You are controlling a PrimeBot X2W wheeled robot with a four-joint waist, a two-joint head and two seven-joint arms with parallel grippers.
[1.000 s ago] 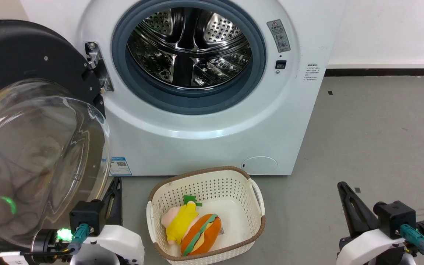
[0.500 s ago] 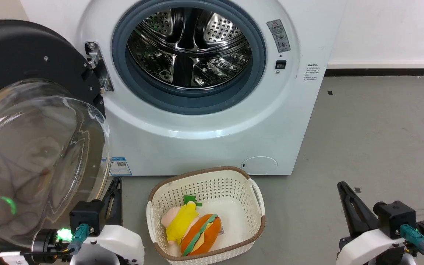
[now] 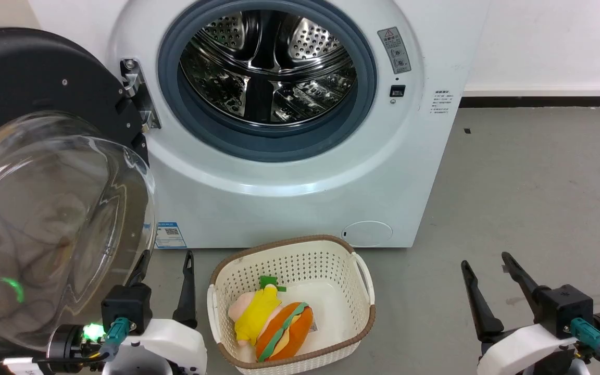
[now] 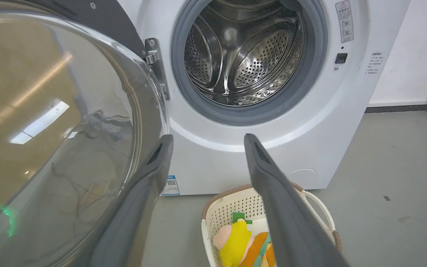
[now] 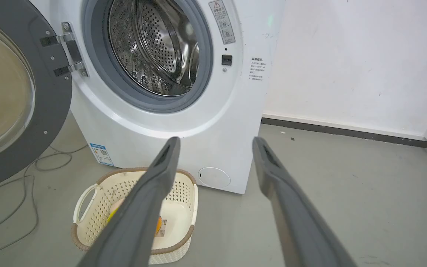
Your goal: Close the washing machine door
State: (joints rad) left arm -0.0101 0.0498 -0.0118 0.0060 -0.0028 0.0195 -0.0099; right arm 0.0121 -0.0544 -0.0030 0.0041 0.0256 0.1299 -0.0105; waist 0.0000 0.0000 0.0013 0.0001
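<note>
Starting left of the washing machine (image 3: 289,192), and the washing machine door (image 3: 55,198) is swung wide open! It hangs off its hinge (image 3: 136,94) on the machine's left side, glossy black rim on top, the big clear glass bowl bulging out toward the head camera. That door is well apart from the porthole, folks.

Just in front of the machine's lower left corner sits the left gripper (image 3: 166,258), fingers spread wide with nothing between them. One finger (image 4: 150,174) runs right along the lower edge of the glass bowl. It sits half behind the glass from the head view, so whether it actually touches the door is hard to call.

Low on the machine's front, toward its left, there's a small blue label (image 3: 170,235). Moving across, the grey rubber ring (image 3: 367,88) frames the porthole and the perforated steel drum (image 3: 269,62) gleams inside it.

Directly in front of the machine, on the grey floor (image 3: 529,182), stands a cream perforated basket (image 3: 289,242) with a brown rim. It holds a yellow soft toy (image 3: 255,312) and an orange burger-shaped one (image 3: 284,325).

And out past the machine's right corner is the right gripper (image 3: 486,260), fingers parted too, gripping nothing, well apart from the machine.
</note>
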